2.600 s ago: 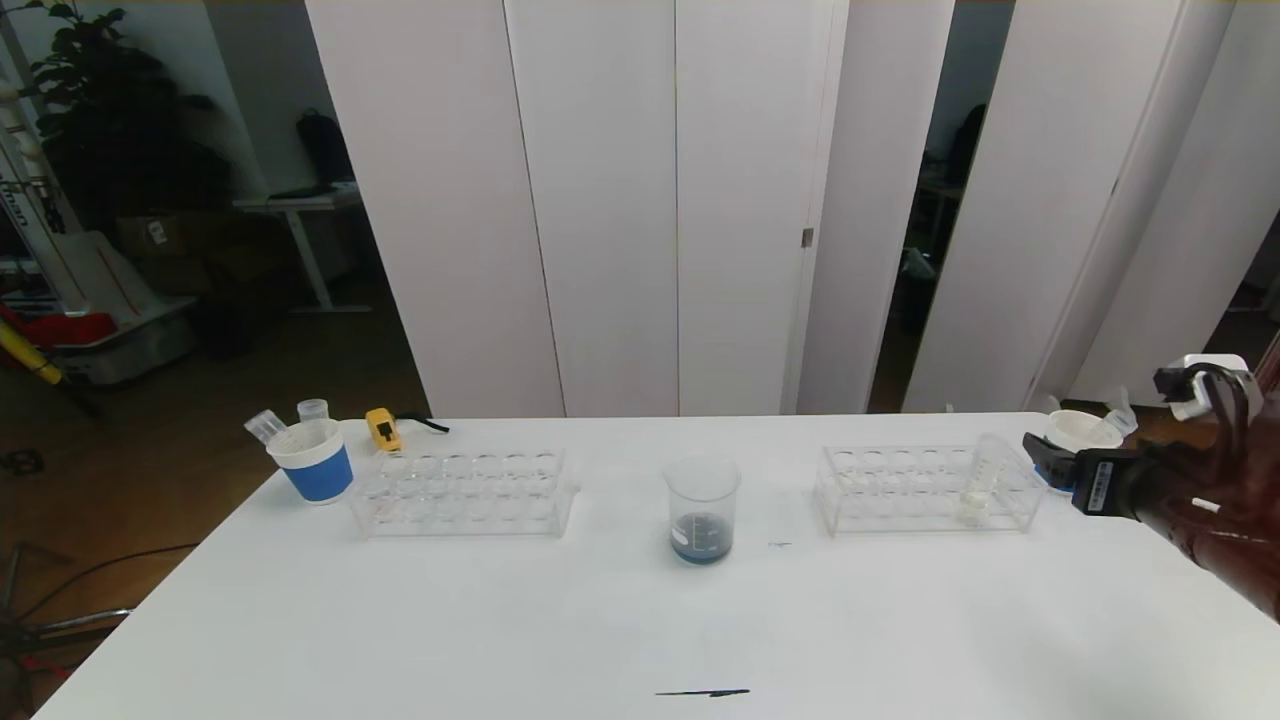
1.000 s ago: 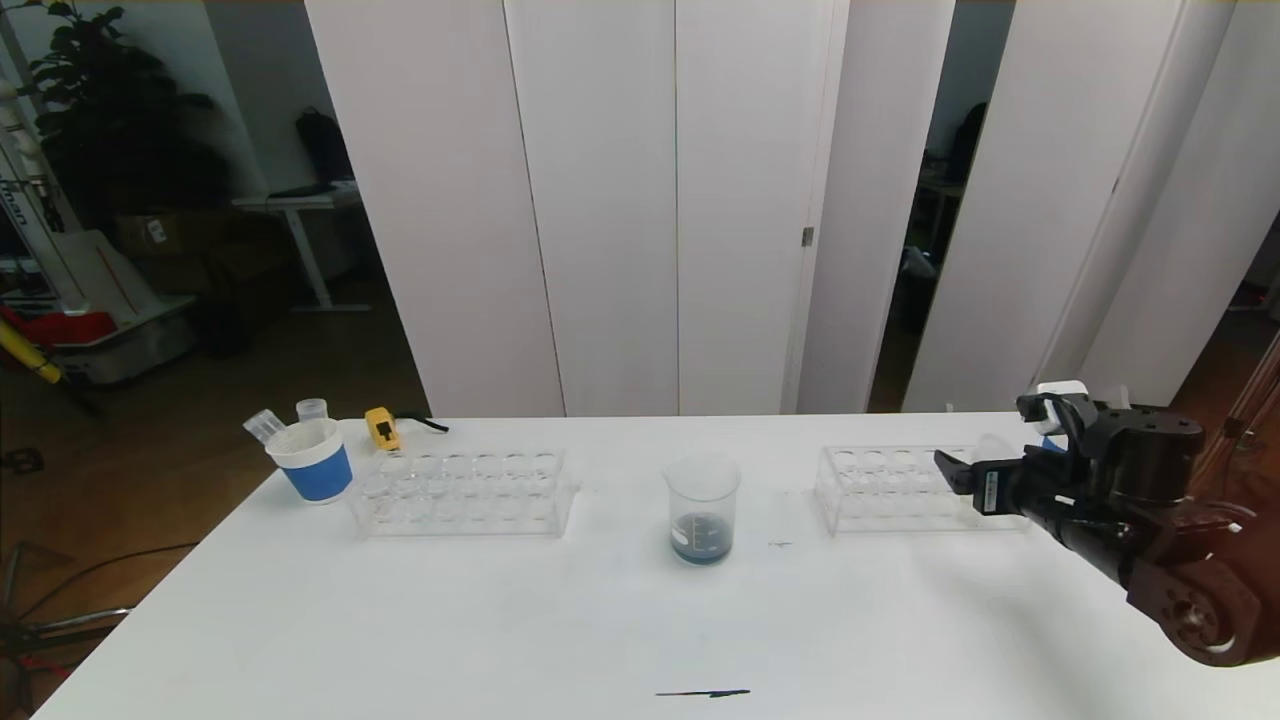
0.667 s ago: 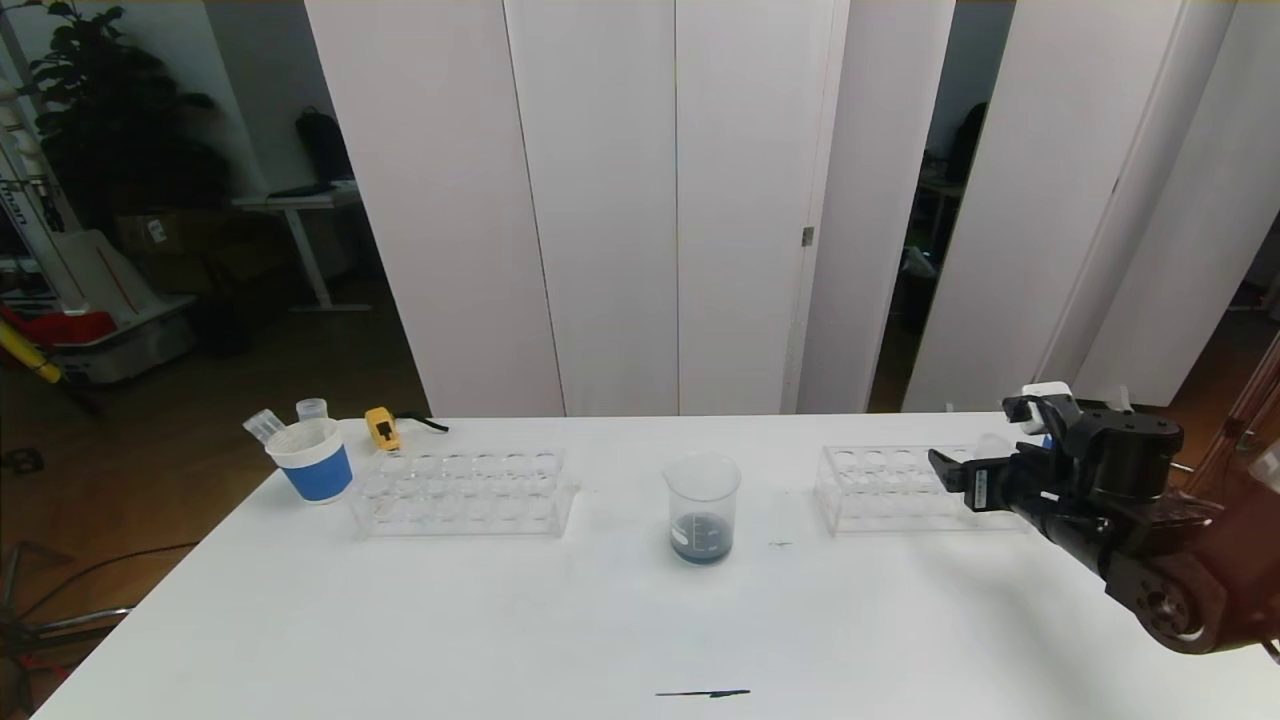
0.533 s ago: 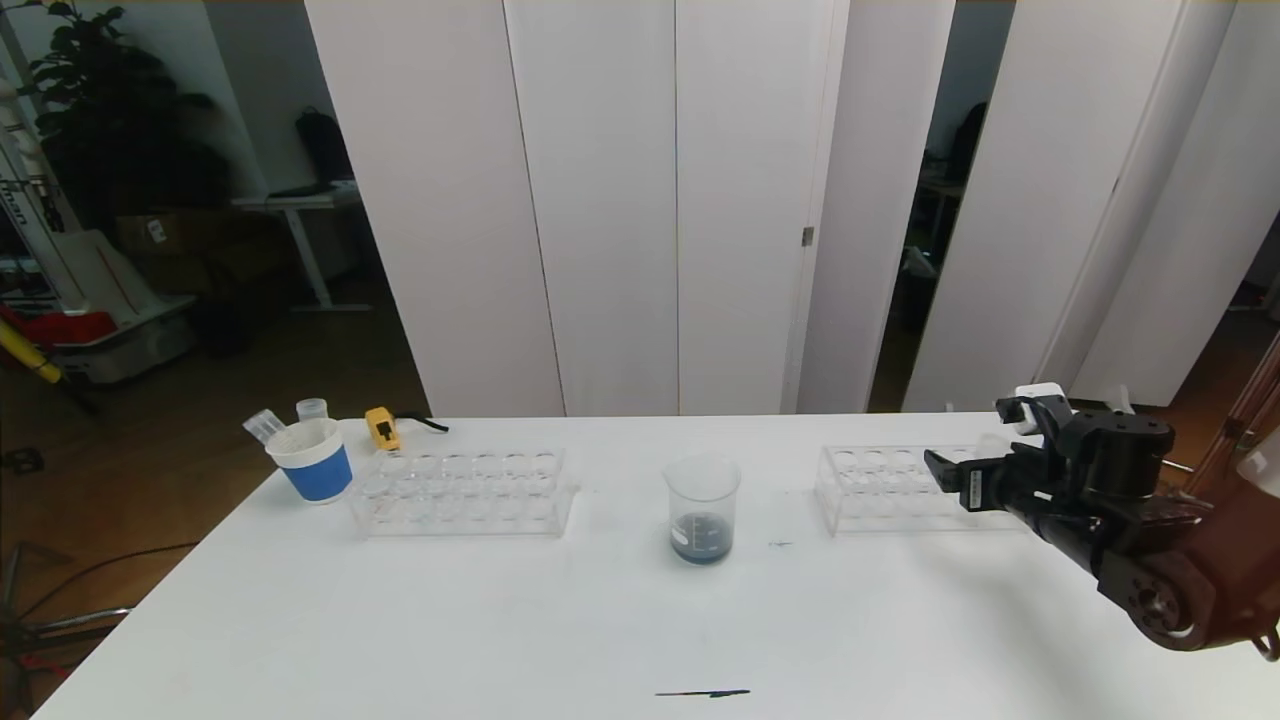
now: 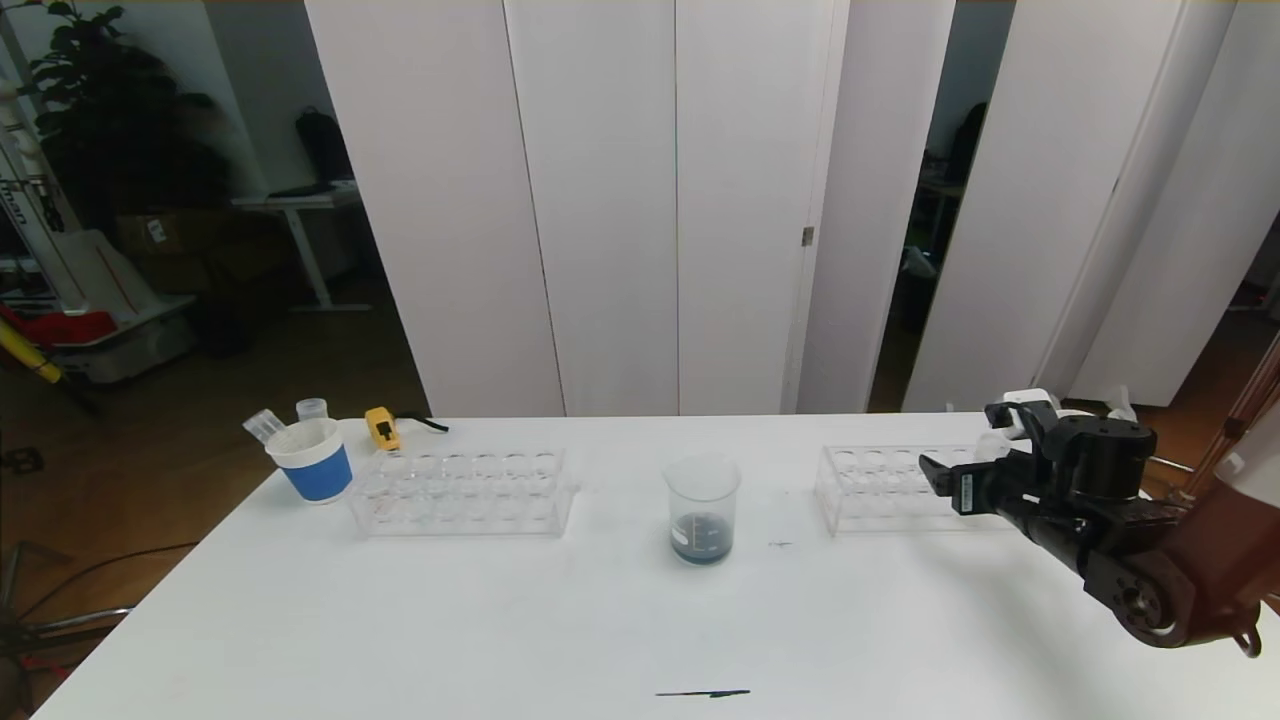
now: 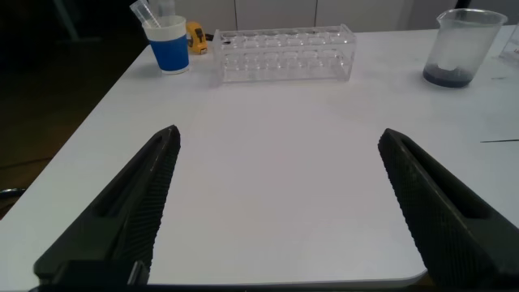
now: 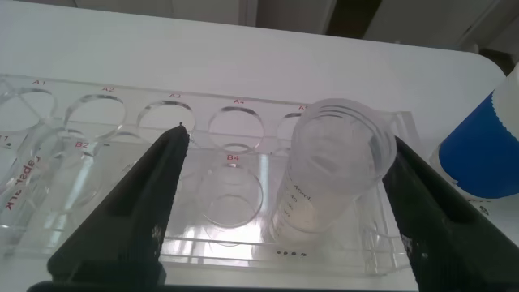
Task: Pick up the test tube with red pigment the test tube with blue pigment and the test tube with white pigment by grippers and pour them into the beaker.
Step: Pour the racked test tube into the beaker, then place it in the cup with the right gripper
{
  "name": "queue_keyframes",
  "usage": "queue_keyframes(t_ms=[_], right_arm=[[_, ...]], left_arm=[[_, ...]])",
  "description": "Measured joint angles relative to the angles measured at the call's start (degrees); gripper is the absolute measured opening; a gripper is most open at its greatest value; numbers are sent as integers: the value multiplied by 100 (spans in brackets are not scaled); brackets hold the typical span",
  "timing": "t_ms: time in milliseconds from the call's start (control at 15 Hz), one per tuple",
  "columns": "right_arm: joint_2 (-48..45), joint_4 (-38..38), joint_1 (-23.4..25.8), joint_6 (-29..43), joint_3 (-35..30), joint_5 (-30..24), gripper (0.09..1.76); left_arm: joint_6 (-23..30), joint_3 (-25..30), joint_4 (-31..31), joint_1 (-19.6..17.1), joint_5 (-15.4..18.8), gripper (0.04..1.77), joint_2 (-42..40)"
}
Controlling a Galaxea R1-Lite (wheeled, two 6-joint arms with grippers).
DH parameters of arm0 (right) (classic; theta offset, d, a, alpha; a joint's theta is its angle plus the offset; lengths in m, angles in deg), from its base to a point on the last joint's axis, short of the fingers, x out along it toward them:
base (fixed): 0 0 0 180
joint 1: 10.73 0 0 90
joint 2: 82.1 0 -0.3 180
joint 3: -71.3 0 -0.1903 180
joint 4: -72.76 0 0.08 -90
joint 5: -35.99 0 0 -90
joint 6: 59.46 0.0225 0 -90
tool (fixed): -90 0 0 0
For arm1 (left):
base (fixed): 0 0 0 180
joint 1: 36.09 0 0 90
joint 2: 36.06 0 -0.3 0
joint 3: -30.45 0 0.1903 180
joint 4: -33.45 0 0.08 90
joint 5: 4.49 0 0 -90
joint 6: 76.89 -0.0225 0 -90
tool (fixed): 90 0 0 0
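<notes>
Right wrist view puts us directly over the test tube with white pigment (image 7: 336, 174), standing upright in a front hole of the clear rack (image 7: 122, 162), with a thin cloudy cream layer low inside. Our right gripper (image 7: 284, 207) straddles it, jaws apart on either side of the tube and not touching the glass.

From the head view, that rack sits at about three o'clock of the beaker (image 5: 702, 508), well apart from it; the beaker already holds a dark blue pool at its base. Our left gripper (image 6: 280, 211) hangs low over the near table edge, jaws spread wide and empty.

We judge the tube to be light, rigid and brittle, with smooth glass that could slide in a loose pinch. We would close on the upper part, just under the rim and above the rack's top plate, squeeze gently, then lift straight up so it does not lever against the hole.

Only the right wrist view shows the tube's mouth, its contents and the rack labels; in the head view our right gripper (image 5: 945, 478) mostly hides it. The head view alone gives the path to the beaker, while the left wrist view shows a second rack (image 6: 284, 53) and a blue paper cup (image 6: 170, 47).
</notes>
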Motion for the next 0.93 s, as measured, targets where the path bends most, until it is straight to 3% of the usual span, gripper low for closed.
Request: queue_keyframes(t_ms=[67,133,200,267,333,467,933], right_arm=[[0,0,-5,5,0,-1,126],[1,-11,0,11,5,24,79],[4,-17,9,18,7,24,48],[4,-41,-2,40,5,30,45],[9,-59,-5,60,2,16,70],[12,-72,0,85,5,5,59],[4,-57,1,265,51,-4,58]], left_arm=[[0,0,0,0,0,175,0],[2,0,2,0,-2,175,0],[2,0,-1,5,-2,175,0],[2,0,2,-10,2,175,0],[2,0,0,5,-2,175,0],[2,0,0,0,0,175,0],[2,0,0,0,0,175,0]])
